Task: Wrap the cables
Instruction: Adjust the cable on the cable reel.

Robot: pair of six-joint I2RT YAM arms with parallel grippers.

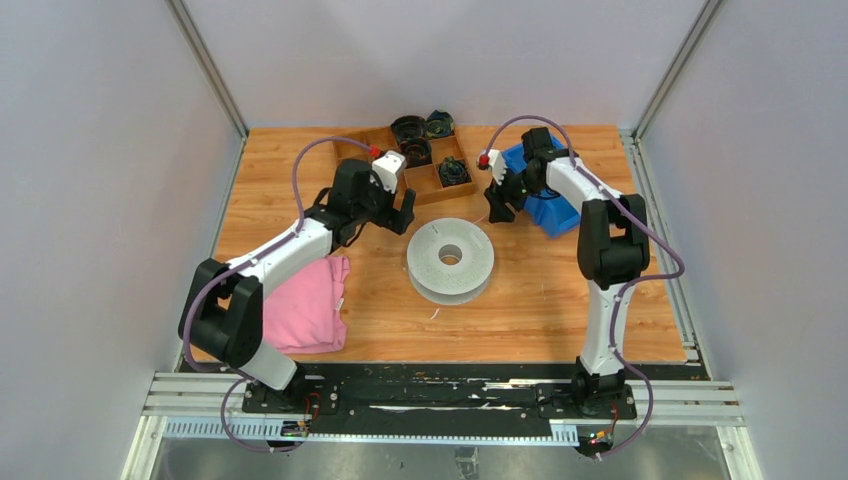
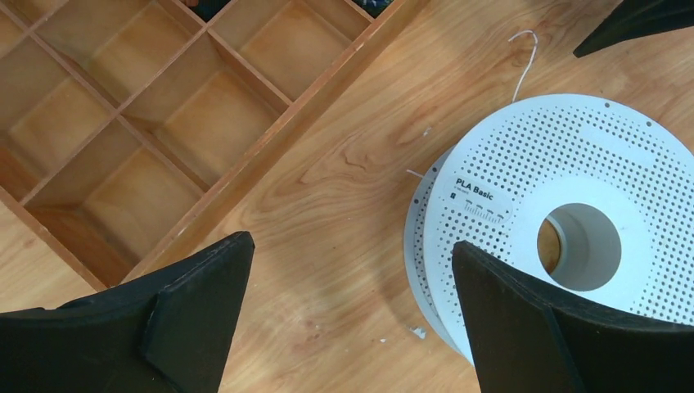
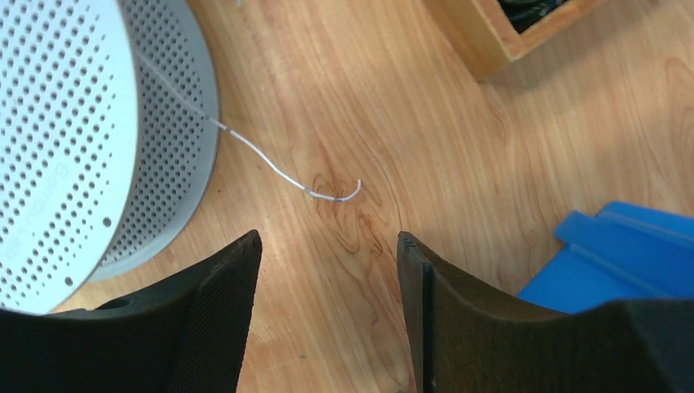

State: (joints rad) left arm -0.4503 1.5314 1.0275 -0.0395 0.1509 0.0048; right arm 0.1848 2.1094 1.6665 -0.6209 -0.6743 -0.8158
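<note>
A white perforated spool [image 1: 450, 258] lies flat in the middle of the table. One thin white-grey cable end [image 3: 270, 168] trails from its rim onto the wood and finishes in a small hook. That loose end [image 2: 524, 65] also shows beyond the spool [image 2: 573, 172] in the left wrist view. My left gripper [image 1: 405, 215] hovers at the spool's upper left, open [image 2: 352, 241], with only bare wood between its fingers. My right gripper [image 1: 497, 210] hovers at the spool's upper right, open [image 3: 327, 235], just short of the cable's hooked tip and holding nothing.
A wooden compartment tray [image 1: 425, 190] stands behind the spool, with dark coiled bundles [image 1: 410, 130] in and behind its far cells; its near right cell holds one too. A blue bin [image 1: 548, 212] sits at the right, a pink cloth [image 1: 305, 305] at the front left.
</note>
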